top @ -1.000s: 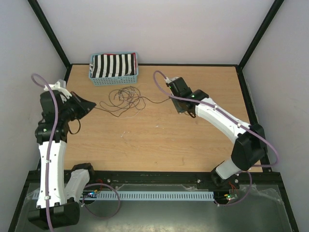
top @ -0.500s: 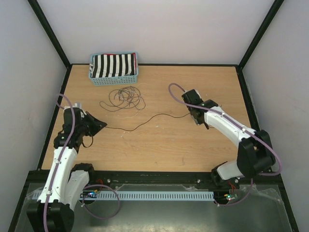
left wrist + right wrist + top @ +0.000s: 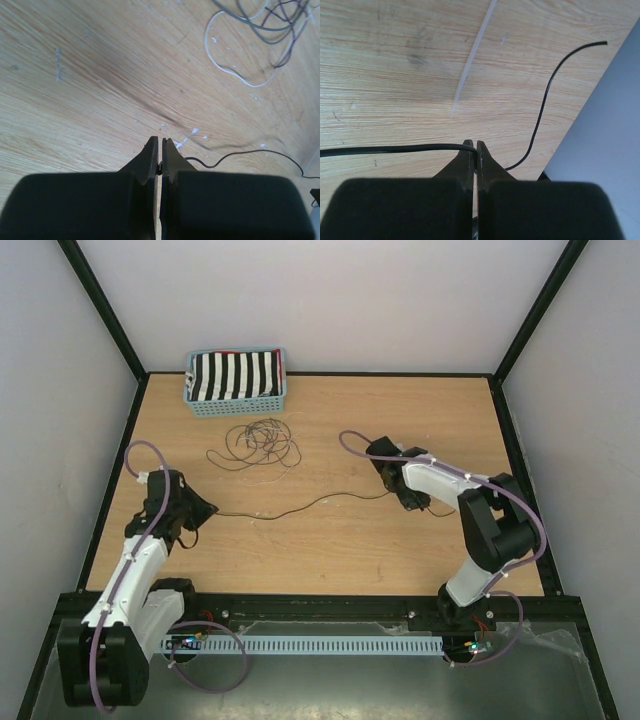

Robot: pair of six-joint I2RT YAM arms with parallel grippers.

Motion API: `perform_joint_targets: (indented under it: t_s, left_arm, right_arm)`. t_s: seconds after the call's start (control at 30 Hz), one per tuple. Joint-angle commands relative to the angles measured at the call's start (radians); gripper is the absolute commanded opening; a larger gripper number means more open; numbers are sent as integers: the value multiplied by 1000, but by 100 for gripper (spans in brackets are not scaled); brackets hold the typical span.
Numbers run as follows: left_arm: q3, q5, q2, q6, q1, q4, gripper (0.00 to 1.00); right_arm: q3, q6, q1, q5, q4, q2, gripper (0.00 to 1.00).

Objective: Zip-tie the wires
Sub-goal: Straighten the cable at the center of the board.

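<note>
A loose coil of thin dark and pale wires (image 3: pixel 260 443) lies on the wooden table in front of the basket. One black wire (image 3: pixel 300 506) runs apart from the coil, stretched between both grippers. My left gripper (image 3: pixel 207 510) is shut on its left end; in the left wrist view the jaws (image 3: pixel 160 145) pinch it and the strand (image 3: pixel 235 154) trails off to the right. My right gripper (image 3: pixel 397 496) is shut on the other end; the black wire (image 3: pixel 395 148) enters the closed tips (image 3: pixel 475 146) from the left, and its free tail (image 3: pixel 545 110) curves up.
A blue basket (image 3: pixel 238 403) holding striped black-and-white cloth stands at the back left. A pale zip tie (image 3: pixel 472 60) lies flat on the wood ahead of the right gripper. The table's right edge (image 3: pixel 600 95) is well away from the right gripper.
Both arms have drawn back toward the near edge, pulling the black wire out from the coil. It now hangs between them, well clear of the bundle.
</note>
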Motion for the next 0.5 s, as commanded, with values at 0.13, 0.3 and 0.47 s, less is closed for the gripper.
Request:
perform_joint_targets:
  t_s: [0.13,0.3,0.47]
  left_arm:
    - [-41,-98,43,13,-3,90,0]
    - [-35,-133,117,36,-3,121,0]
    - [-32,-127,224,29,-5,188,0]
  right_arm:
    - [-33,-8,-5,-29,6,77,1]
    - [-38,-21,-6,-54,12,101,3]
    - [-39,-33,-5,-78,17,136,5]
